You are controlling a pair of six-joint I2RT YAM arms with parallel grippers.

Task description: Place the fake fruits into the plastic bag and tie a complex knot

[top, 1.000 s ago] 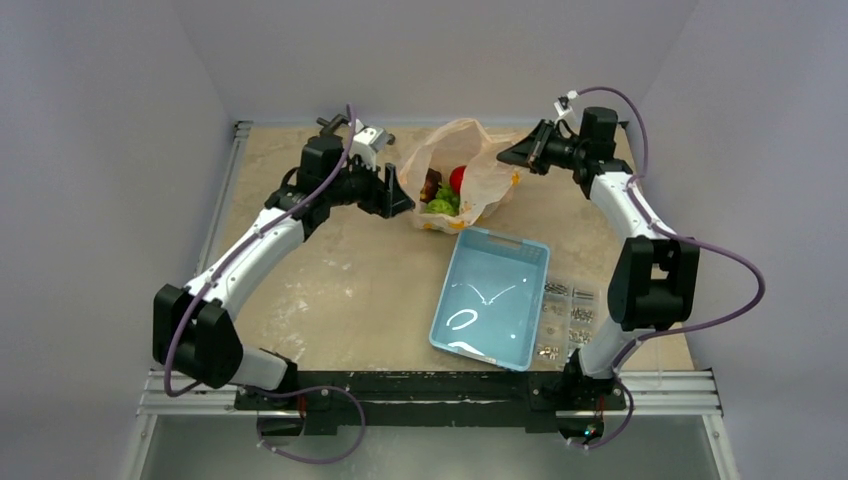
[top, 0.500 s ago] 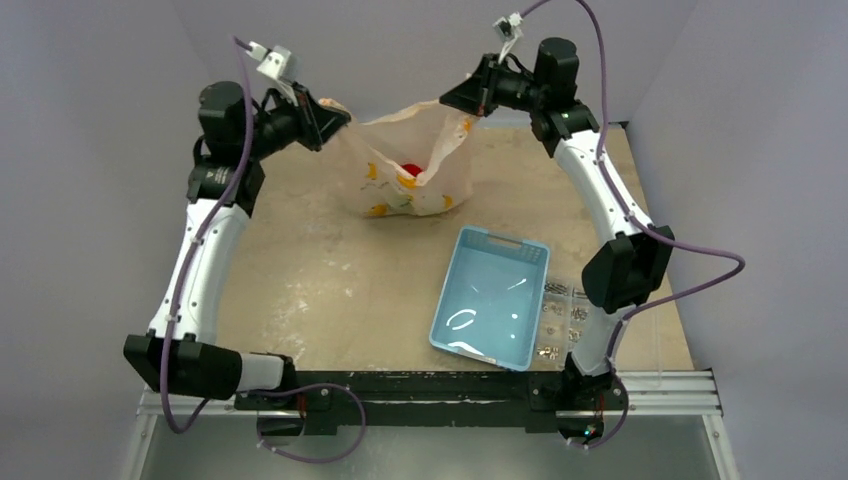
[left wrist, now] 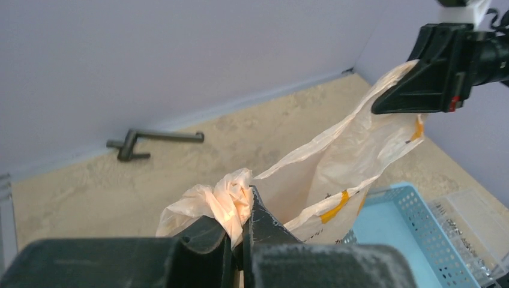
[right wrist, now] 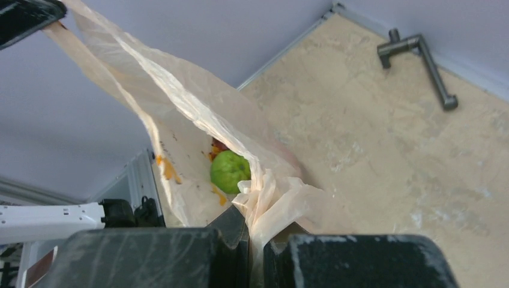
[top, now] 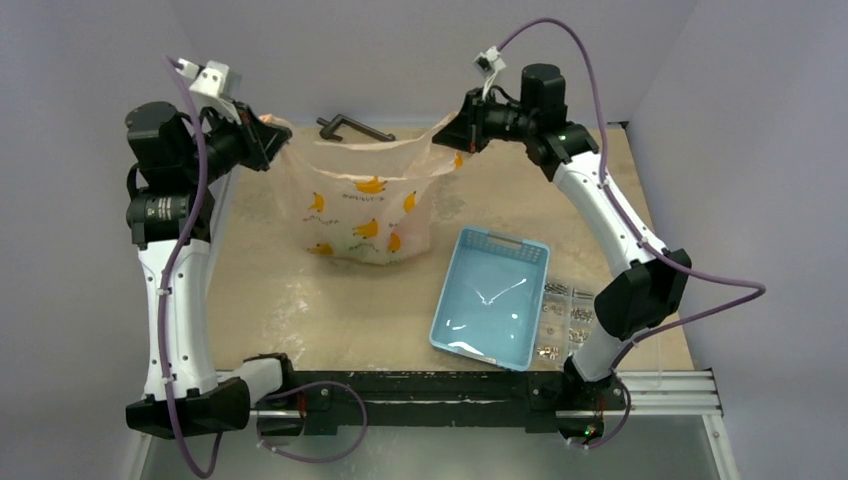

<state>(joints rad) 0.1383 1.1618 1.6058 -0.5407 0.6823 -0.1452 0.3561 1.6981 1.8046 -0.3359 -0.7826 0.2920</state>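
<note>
The plastic bag (top: 360, 205) is held up and pulled wide between the two arms, over the far part of the table (top: 320, 310). The left gripper (top: 262, 142) pinches one bunched handle tight, close to the left wall. The right gripper (top: 455, 130) pinches the other handle tight, close to the back wall. A light-green fruit (right wrist: 230, 171) sits deep in the bag. The blue basket (top: 490, 295) lies near the bag's right edge. Bare table shows in front of the bag
</note>
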